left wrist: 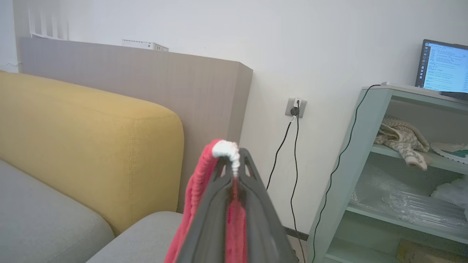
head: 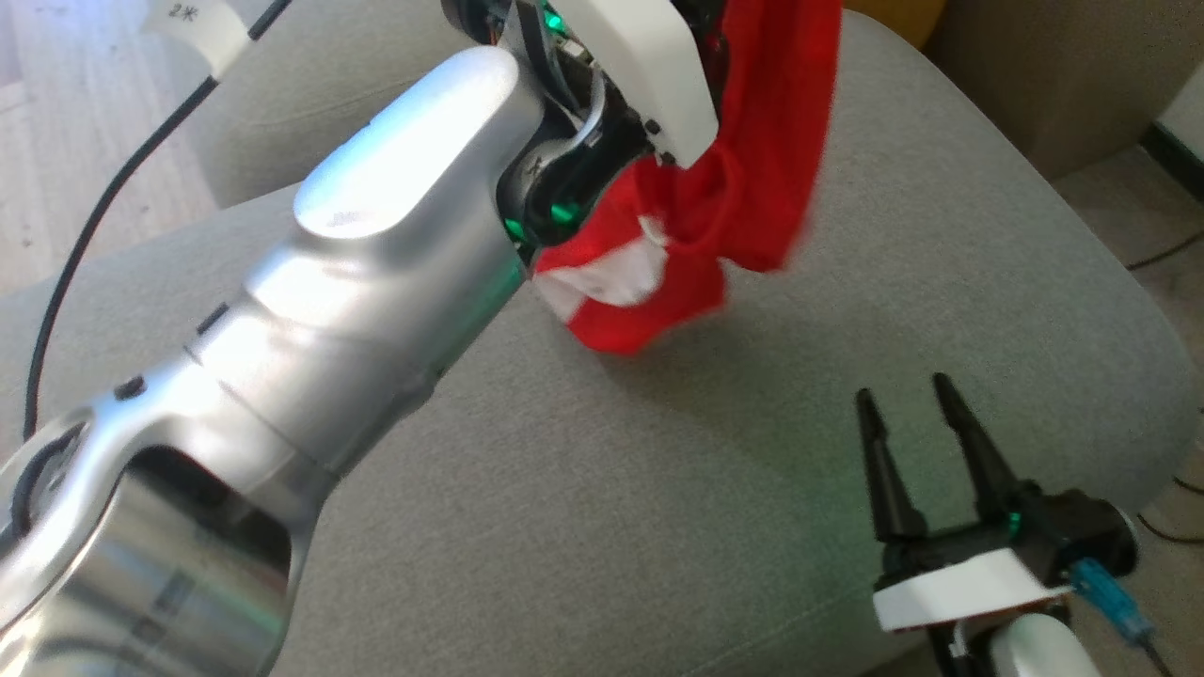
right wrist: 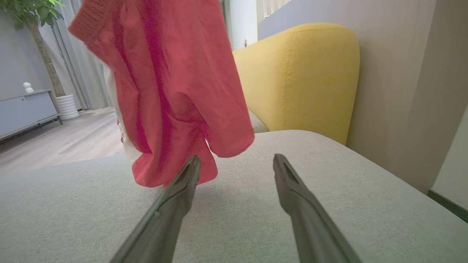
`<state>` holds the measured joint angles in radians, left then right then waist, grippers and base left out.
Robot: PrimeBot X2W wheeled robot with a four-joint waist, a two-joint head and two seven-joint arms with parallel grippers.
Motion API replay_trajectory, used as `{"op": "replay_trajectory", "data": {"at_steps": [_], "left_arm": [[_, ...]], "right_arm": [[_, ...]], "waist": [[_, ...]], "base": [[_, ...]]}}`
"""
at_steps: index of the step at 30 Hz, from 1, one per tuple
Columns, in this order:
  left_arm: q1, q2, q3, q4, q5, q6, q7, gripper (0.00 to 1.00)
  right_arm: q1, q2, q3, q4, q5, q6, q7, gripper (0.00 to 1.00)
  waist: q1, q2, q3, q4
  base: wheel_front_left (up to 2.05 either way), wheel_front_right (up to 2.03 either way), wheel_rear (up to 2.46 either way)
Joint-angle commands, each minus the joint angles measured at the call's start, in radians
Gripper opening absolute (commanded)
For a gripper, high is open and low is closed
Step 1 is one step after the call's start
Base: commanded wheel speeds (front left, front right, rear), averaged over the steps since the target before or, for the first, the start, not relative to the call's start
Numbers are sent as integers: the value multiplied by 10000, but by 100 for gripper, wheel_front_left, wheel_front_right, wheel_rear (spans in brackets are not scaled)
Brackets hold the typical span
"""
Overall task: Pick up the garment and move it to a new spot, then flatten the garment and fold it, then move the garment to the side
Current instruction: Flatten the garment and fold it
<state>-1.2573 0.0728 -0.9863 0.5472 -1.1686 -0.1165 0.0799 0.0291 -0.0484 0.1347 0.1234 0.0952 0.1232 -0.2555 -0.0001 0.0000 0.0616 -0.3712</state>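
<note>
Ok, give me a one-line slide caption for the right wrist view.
Open right gripper over the grey cushion, red garment hanging just ahead of its fingers.

Garment (right wrist: 172, 91): soft red cloth, ribbed knit edge. Cushion (head: 658, 527): matt grey woven fabric. Left forearm (head: 376, 263): glossy silver.

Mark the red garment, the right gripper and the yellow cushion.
red garment (right wrist: 175, 84): right wrist view, middle of hanging cloth.
right gripper (head: 901, 390): head view, midway between its fingertips.
yellow cushion (left wrist: 91, 146): left wrist view, its front face.
</note>
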Motion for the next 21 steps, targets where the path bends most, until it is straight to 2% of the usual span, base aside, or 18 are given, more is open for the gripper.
{"op": "replay_trajectory", "data": {"at_steps": [1, 5, 12, 15, 18, 19, 21], "left_arm": [[-173, 299, 333, -196, -99, -82, 90, 0], [1269, 891, -177, -780, -516, -120, 406, 0], [4637, 2828, -1000, -2198, -897, 8, 361, 0], [5883, 3770, -1131, -2883, -819, 432, -104, 0], [6327, 4270, -1192, -3192, -532, 732, -454, 0], [6493, 4522, -1225, -3278, -298, 950, -660, 0], [6570, 4608, -1227, -3298, -228, 1036, -753, 0]], "right_arm": [[-200, -31, 100, -386, -83, 75, -63, 100], [-23, -111, -111, -653, -235, 75, -63, 100], [124, -520, -393, -1230, -200, 75, -63, 100], [-49, -885, -539, -1331, -50, 75, -63, 100], [-245, -1235, -568, -1068, 256, 75, -63, 100], [-404, -1524, -462, -745, 546, 75, -63, 100], [-467, -1682, -358, -509, 710, 75, -63, 100]], "waist": [[1, 0, -16, 128], [1, 0, 86, 647], [1, 0, 588, 1980], [1, 0, 782, 2675], [1, 0, 828, 3156], [1, 0, 813, 3409], [1, 0, 800, 3519]], "base": [[0, 0, 0], [0, 0, 0], [0, 0, 0], [0, 0, 0], [0, 0, 0], [0, 0, 0], [0, 0, 0]]}}
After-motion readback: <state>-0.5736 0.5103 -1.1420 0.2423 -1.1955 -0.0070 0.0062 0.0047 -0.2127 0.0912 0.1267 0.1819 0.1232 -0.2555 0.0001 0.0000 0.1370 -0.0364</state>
